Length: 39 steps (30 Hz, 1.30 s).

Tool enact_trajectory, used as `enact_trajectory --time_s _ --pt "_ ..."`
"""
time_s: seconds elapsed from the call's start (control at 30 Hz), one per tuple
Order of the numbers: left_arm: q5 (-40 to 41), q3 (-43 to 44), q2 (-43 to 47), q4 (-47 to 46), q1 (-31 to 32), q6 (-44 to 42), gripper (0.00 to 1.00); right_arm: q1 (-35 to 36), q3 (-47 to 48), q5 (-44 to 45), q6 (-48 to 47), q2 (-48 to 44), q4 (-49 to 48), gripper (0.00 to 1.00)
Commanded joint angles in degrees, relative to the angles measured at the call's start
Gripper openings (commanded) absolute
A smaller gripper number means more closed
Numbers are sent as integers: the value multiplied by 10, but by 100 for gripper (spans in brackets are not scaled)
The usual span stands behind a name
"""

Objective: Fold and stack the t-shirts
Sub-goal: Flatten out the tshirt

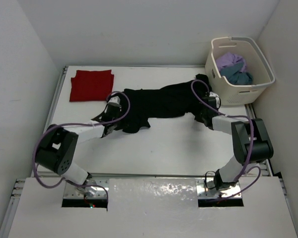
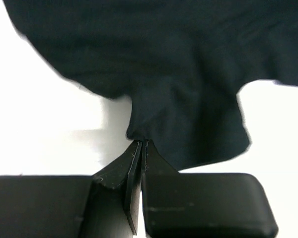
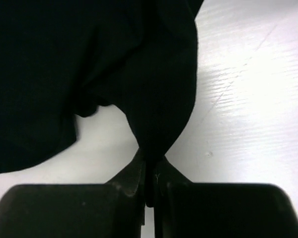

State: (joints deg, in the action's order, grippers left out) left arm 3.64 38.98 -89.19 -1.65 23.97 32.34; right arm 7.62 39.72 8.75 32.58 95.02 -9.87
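Matt black cloth t-shirt [image 1: 161, 101]; glossy white table [image 1: 179, 144].

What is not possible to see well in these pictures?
Top view: the basket wall hides most of the lavender t-shirt and teal t-shirt.
Wrist views: edges cut off the black t-shirt, so which part the left gripper and right gripper pinch is unclear.
Top view: the red t-shirt is too small to count layers.

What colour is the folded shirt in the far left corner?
The folded shirt is red, seen best in the top external view.
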Motion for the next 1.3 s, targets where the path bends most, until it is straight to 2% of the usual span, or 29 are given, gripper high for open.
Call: enact_trajectory --time_s 0.0,0.17,0.33,0.6,0.73,0.97,1.1,1.27 --pt "18 23 82 -64 5 -22 0 -3 -9 14 -19 -68 -56 0" --pt "46 76 148 -94 4 -39 0 -3 10 24 -94 -131 -76 0" --pt "92 151 196 -122 4 -72 0 -3 27 52 -176 -248 -93 0" --pt "200 233 341 -121 4 -147 0 -4 112 120 -267 -418 -38 0" --pt "194 267 416 -116 4 -183 0 -3 159 104 -298 -480 -2 0" --pt "70 375 479 -60 4 -225 0 -3 271 26 -312 -563 73 0" --pt "66 442 488 -37 3 -233 0 -3 323 9 -315 -581 97 0" --pt "93 461 493 -35 4 -251 0 -3 344 22 -315 -586 129 0"
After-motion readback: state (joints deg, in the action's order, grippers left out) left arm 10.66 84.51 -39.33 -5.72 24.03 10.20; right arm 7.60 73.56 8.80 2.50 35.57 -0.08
